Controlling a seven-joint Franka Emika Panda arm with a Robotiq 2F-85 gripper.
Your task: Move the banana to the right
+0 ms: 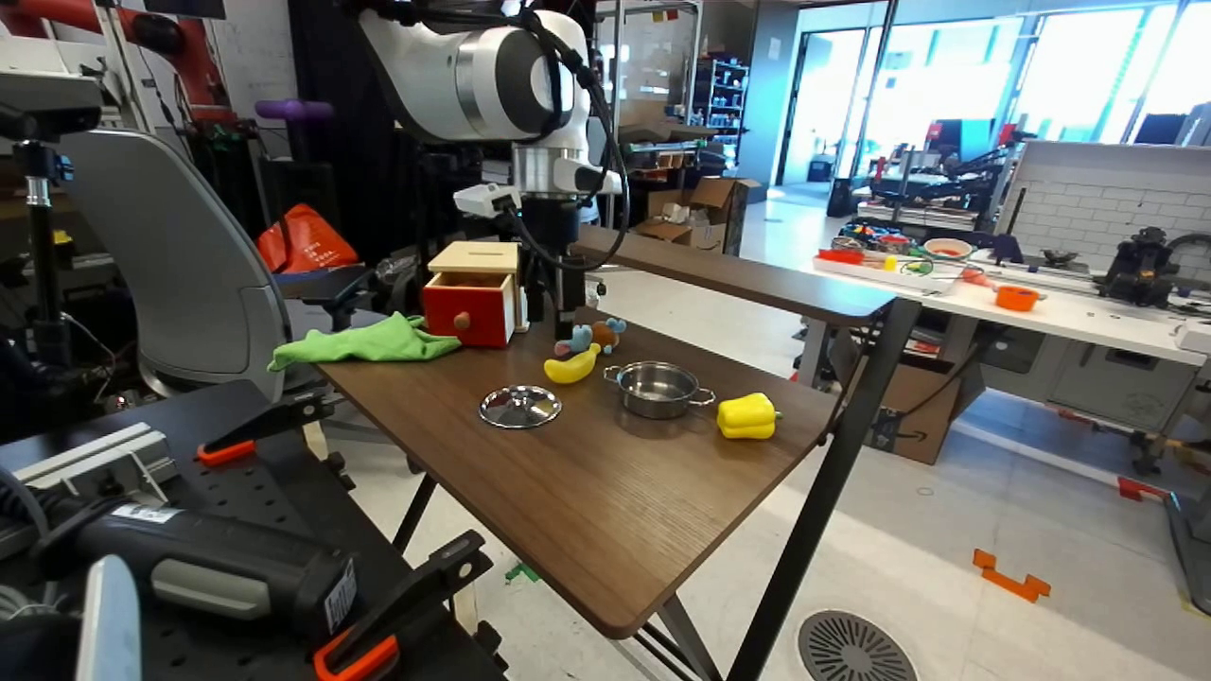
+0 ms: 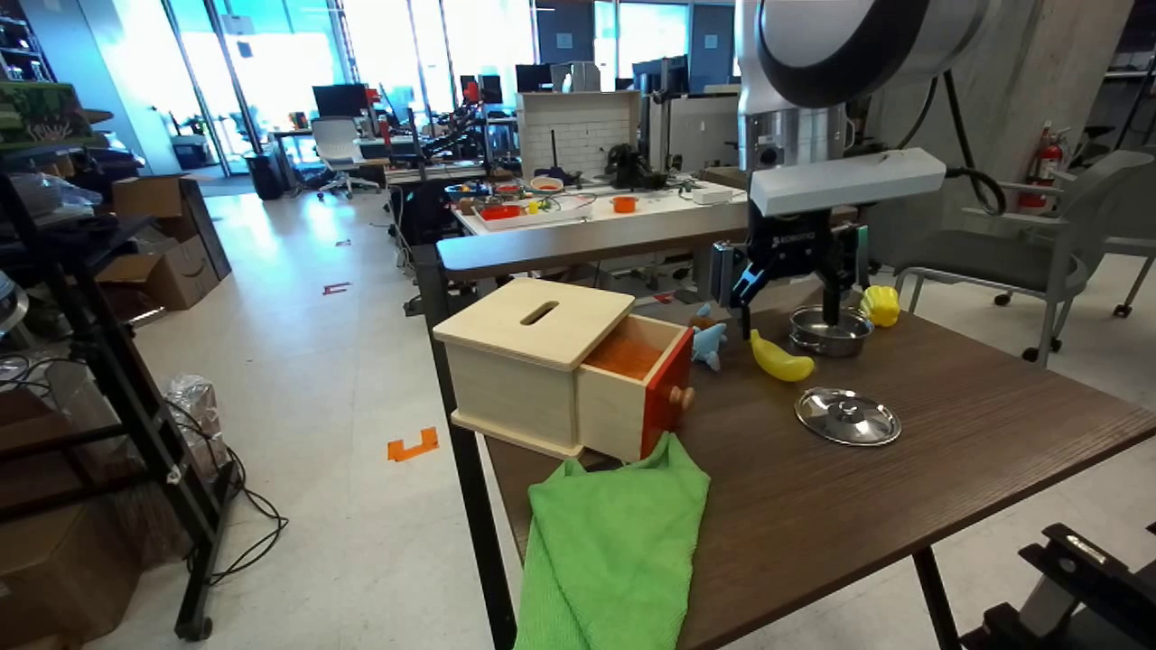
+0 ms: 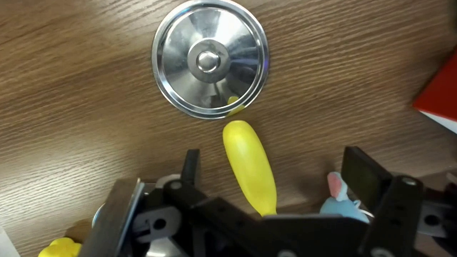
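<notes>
The banana [image 3: 251,169] lies on the worktop [image 1: 587,501], in from every edge, toward the end where the box [image 2: 515,388] stands. The gripper [image 3: 275,168] hangs over it, fingers [image 3: 362,175] spread wide and holding nothing. One is to each side of its length, I'd guess so a squeeze lands across the narrow width, though it sits off-centre. The lid [image 3: 210,59] rests flat just off its blunt end; the blue toy [image 2: 710,347] is near the other. The pot [image 1: 653,405] stands beside it, toward the long edge by the shelf [image 1: 738,274], and the pepper [image 1: 746,416] farther on, near that edge's corner. If right means that way, the pot probably calls for a proper lift. At the opposite end the drawer [image 1: 478,305] juts partway out and the towel [image 2: 619,533] runs past the corner, likely to leave working room.
</notes>
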